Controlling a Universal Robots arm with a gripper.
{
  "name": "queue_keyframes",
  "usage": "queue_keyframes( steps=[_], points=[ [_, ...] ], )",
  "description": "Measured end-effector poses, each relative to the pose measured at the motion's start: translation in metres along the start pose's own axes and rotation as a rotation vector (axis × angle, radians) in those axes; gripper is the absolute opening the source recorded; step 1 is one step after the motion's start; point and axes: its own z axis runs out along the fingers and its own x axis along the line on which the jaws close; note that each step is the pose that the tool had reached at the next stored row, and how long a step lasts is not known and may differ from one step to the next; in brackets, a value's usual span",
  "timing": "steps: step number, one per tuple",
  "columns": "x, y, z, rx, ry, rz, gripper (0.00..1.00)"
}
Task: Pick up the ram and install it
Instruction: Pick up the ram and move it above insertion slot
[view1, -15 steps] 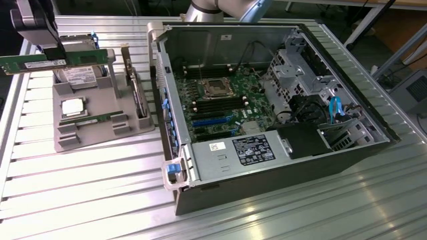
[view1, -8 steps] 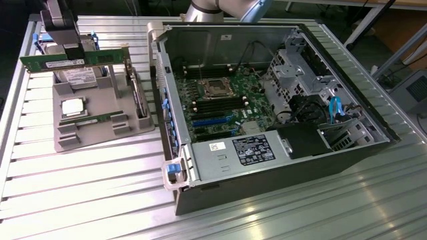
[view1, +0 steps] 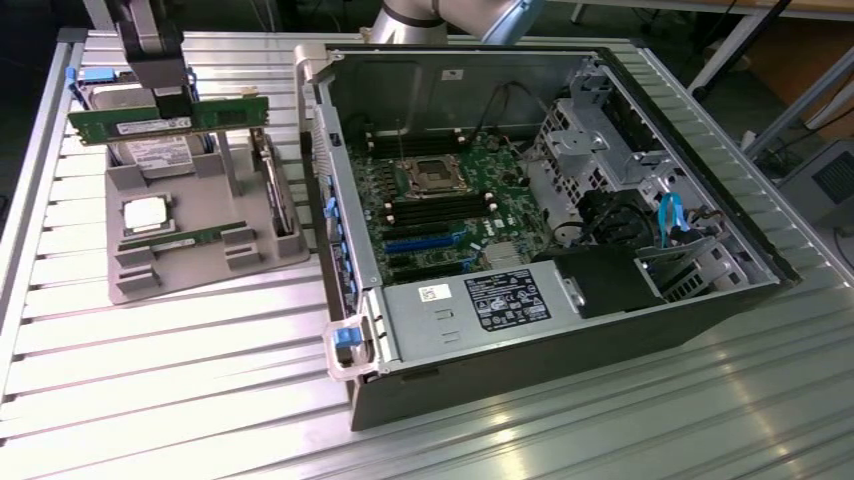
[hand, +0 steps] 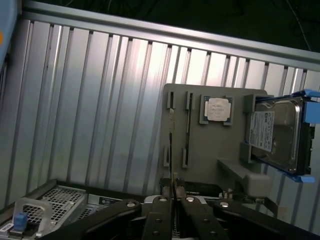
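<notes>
Above the grey holder (view1: 187, 225), the tool (view1: 174, 108) covers the middle of the ram (view1: 118, 122), and its upper body runs off the top edge. At the holder's far end the hard drive (view1: 150, 157) is half hidden behind the ram, its label print too small to read

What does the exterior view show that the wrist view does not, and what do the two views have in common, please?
Exterior view: the inside of the open computer case, with its motherboard and power supply, and the ram seen flat-on, held above the gray tray by the gripper.
Wrist view: a look along the fingers, shut on the ram's thin edge.
Both: the gray tray, the processor chip, the hard drive, a second ram stick in the tray, and the slatted metal table.
</notes>
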Motion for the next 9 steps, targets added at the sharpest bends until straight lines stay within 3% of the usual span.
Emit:
queue_keyframes(
  steps=[9],
  points=[
    [0.004,-0.0207,-0.0005,0.0001,-0.0001,0.0,0.13]
  ],
)
